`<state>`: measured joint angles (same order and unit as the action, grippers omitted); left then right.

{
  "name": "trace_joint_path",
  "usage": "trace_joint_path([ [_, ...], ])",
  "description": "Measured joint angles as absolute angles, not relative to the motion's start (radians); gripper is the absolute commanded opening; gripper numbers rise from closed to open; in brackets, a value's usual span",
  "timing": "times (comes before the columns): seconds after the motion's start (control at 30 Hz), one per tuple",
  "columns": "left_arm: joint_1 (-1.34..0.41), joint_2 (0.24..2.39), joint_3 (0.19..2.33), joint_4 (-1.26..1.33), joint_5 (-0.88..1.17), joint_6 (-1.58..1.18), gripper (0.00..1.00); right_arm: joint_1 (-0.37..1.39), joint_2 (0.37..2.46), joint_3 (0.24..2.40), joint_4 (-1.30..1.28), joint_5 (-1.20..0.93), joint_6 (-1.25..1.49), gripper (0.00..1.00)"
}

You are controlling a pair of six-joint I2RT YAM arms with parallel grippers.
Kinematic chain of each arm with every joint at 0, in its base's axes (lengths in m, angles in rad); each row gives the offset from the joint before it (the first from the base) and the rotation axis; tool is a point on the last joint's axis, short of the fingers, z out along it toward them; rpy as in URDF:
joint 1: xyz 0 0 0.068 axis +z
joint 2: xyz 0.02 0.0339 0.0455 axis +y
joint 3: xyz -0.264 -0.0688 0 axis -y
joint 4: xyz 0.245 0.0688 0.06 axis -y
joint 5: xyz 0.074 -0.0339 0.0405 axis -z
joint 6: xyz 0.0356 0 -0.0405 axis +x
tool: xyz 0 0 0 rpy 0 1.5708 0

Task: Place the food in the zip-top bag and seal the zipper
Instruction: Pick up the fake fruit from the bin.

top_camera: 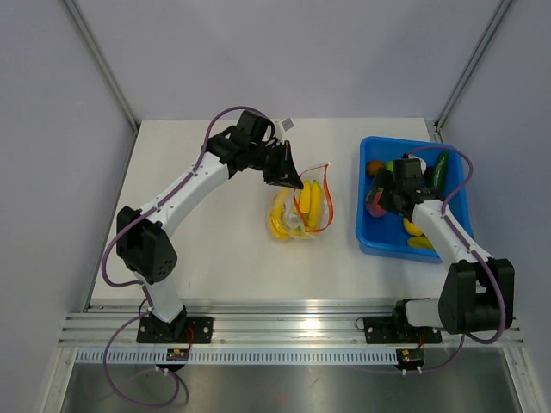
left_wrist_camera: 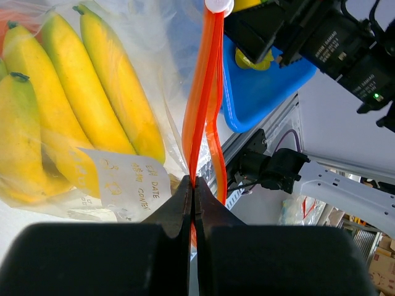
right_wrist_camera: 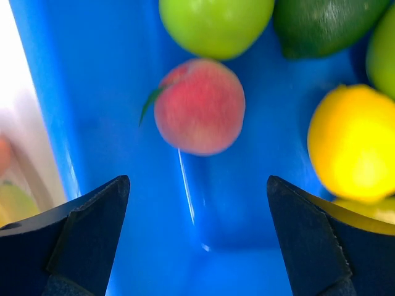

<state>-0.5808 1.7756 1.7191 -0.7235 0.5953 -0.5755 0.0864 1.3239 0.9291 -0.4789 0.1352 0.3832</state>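
Note:
The clear zip-top bag lies mid-table with yellow bananas inside it. Its mouth gapes, and the orange-red zipper loops along it. My left gripper is shut on the zipper strip at the bag's far edge. In the left wrist view, the jaws pinch the zipper beside the bananas. My right gripper hangs open inside the blue bin. Its fingers are spread wide just short of the pink-red peach, which lies on the bin floor, not touched.
The blue bin at the right also holds a green apple, a dark green fruit, a yellow fruit, an orange ball and a banana. Grey walls enclose the table.

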Motion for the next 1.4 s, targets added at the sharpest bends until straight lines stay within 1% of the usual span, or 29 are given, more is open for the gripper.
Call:
trace_joint_path([
  [0.3, -0.581, 1.776, 1.719, -0.723, 0.603, -0.575, 0.00, 0.043, 1.478, 0.896, -0.280, 0.110, 0.322, 0.97],
  [0.37, -0.581, 1.776, 1.719, -0.723, 0.603, -0.575, 0.00, 0.037, 1.508, 0.890, -0.243, 0.107, 0.315, 0.94],
  [0.5, -0.581, 1.778, 1.719, -0.723, 0.604, -0.575, 0.00, 0.032, 1.544, 0.889, -0.209, 0.103, 0.305, 0.84],
  [0.57, -0.581, 1.779, 1.719, -0.722, 0.604, -0.575, 0.00, 0.031, 1.544, 0.890, -0.204, 0.097, 0.302, 0.83],
  [0.7, -0.581, 1.780, 1.719, -0.722, 0.603, -0.575, 0.00, 0.028, 1.544, 0.892, -0.207, 0.079, 0.300, 0.62],
  [0.73, -0.581, 1.780, 1.719, -0.722, 0.603, -0.575, 0.00, 0.027, 1.544, 0.892, -0.207, 0.076, 0.300, 0.51],
  [0.8, -0.581, 1.780, 1.718, -0.722, 0.603, -0.575, 0.00, 0.026, 1.543, 0.892, -0.208, 0.072, 0.304, 0.49],
  [0.87, -0.581, 1.780, 1.716, -0.722, 0.603, -0.575, 0.00, 0.025, 1.532, 0.892, -0.223, 0.068, 0.306, 0.44],
  [1.0, -0.581, 1.780, 1.712, -0.721, 0.603, -0.575, 0.00, 0.025, 1.438, 0.889, -0.274, 0.073, 0.313, 0.43],
  [1.2, -0.581, 1.780, 1.712, -0.717, 0.604, -0.574, 0.00, 0.025, 1.108, 0.907, -0.350, 0.074, 0.318, 0.42],
  [1.3, -0.581, 1.780, 1.712, -0.717, 0.604, -0.574, 0.00, 0.025, 1.030, 0.947, -0.373, -0.003, 0.317, 0.41],
  [1.4, -0.581, 1.780, 1.712, -0.716, 0.604, -0.574, 0.00, 0.058, 1.004, 0.987, -0.400, -0.097, 0.319, 0.41],
])
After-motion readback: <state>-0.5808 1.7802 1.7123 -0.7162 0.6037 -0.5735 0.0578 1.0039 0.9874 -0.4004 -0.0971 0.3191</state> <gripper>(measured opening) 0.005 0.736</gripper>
